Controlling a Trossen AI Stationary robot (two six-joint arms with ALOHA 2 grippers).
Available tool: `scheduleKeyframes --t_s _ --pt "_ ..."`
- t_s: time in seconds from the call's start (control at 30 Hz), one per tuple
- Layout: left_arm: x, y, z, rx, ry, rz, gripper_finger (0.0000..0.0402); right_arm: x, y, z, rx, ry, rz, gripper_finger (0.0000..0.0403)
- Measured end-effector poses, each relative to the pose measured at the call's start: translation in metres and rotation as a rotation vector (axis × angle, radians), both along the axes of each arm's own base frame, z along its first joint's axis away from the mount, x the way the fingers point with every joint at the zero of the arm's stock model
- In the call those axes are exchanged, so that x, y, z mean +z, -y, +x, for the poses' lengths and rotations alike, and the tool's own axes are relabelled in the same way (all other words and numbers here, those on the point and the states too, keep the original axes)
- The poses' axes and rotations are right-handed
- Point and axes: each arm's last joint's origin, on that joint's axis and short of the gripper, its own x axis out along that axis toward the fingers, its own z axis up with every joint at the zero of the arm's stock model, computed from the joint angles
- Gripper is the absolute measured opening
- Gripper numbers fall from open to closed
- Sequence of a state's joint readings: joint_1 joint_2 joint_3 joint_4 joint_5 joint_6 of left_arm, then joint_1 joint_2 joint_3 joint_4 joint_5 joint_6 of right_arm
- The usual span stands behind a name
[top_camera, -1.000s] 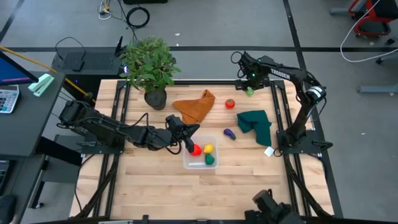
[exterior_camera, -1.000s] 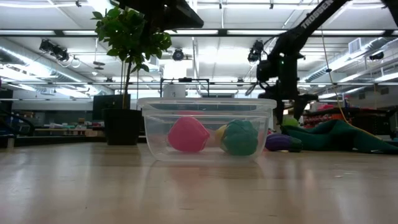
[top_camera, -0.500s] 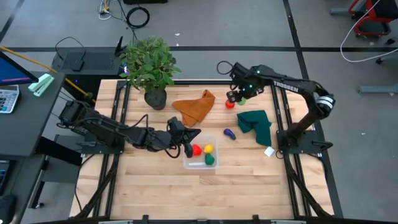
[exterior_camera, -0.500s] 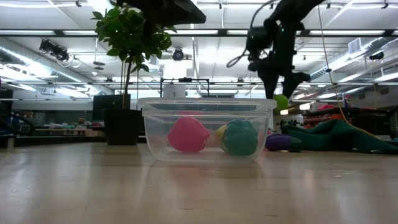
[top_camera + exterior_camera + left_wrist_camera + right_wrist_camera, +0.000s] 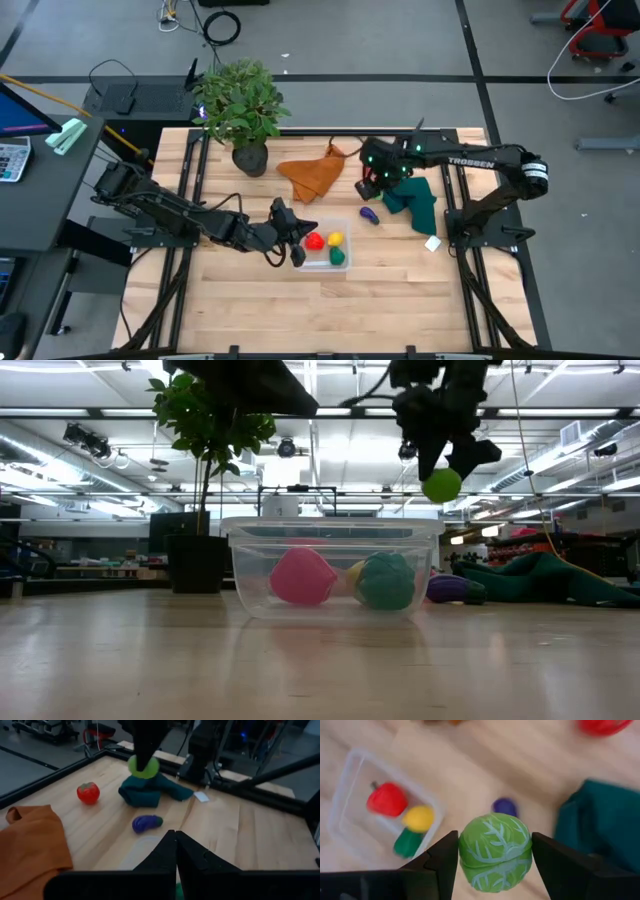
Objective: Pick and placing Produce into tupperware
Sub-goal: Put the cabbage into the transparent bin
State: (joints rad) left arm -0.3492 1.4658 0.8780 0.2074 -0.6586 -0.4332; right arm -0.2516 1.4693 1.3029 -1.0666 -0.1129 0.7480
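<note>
The clear tupperware [image 5: 322, 262] sits near the table's middle with a red [image 5: 315, 241], a yellow [image 5: 335, 239] and a green toy [image 5: 338, 257] inside. A purple eggplant [image 5: 368, 214] lies on the wood to its right. A red tomato [image 5: 88, 793] lies farther back. My right gripper [image 5: 375, 182] is in the air above the eggplant and tomato, shut on a green cabbage toy [image 5: 495, 851]. My left gripper [image 5: 293, 242] is shut in the air high above the box's left wall. My right gripper pinches the green cabbage by its two opposite sides [image 5: 465, 847] between the two fingers [image 5: 440, 862], coming from above and pointing down. The cabbage [image 5: 441, 485] hangs at the fingers' free ends, lifted clear, higher than the box's rim.
A dark green cloth [image 5: 412, 200] lies bunched to the right of the eggplant. An orange cloth [image 5: 315, 170] lies behind the box, and a potted plant [image 5: 240, 105] stands at the far left. Bare wood stretches along the near edge.
My right gripper has carried the cabbage from the far right corner toward the table's middle and near side, closing on the tupperware. My left gripper has moved a little toward the table's near side.
</note>
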Motion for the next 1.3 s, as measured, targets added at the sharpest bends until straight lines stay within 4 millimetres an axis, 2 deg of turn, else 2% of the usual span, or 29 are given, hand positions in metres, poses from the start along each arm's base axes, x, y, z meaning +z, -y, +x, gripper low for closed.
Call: scheduleKeyframes --t_s 0.13,0.27,0.57,0.8,1.1,1.3 --pt "-0.003 0.004 -0.003 -0.013 -0.034 0.012 0.0006 0.001 -0.027 0.007 0.068 0.025 0.035 0.0201" --pt "-0.008 0.006 -0.006 -0.013 -0.084 0.006 0.002 0.003 -0.052 0.016 0.111 0.086 0.055 0.0201" --pt "-0.021 0.01 -0.016 0.001 -0.21 -0.01 0.0005 0.014 -0.094 0.032 0.191 0.285 0.109 0.0201" --pt "-0.025 0.01 -0.019 0.014 -0.243 -0.024 0.0028 0.014 -0.107 0.048 0.297 0.413 0.084 0.0201" --pt "-0.028 0.012 -0.023 0.015 -0.283 -0.026 0.0008 -0.015 -0.116 0.084 0.47 0.394 0.079 0.0201" --pt "-0.03 0.021 -0.028 -0.004 -0.296 -0.039 0.0011 -0.022 -0.119 0.107 0.612 0.397 -0.002 0.0201"
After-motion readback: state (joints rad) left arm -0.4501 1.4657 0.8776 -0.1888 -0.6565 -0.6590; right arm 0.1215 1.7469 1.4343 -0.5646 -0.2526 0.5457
